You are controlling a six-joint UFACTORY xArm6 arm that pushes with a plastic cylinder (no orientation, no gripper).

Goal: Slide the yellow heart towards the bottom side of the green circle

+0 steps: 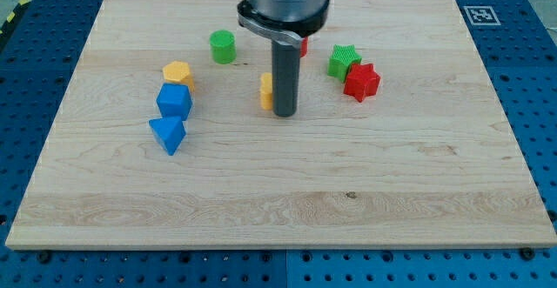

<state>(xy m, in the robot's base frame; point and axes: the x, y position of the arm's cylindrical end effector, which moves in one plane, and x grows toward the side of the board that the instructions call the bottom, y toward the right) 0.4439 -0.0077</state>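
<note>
Item: wooden counter [392, 192], one view.

Yellow heart [265, 90]: centre of frame, slightly above the middle; only its left part shows, the rest is hidden behind the rod, so the shape is hard to confirm.

My tip [285, 113]: touching or just beside the heart's right edge. No fingers exist on this rod; nothing is held.

Green circle [223, 46]: up and to the left of the heart, apart from it. Its bottom side lies to the heart's upper left, so the push likely runs leftward and upward.

Partly hidden: a red block [304, 46] behind the arm, shape unreadable.
</note>
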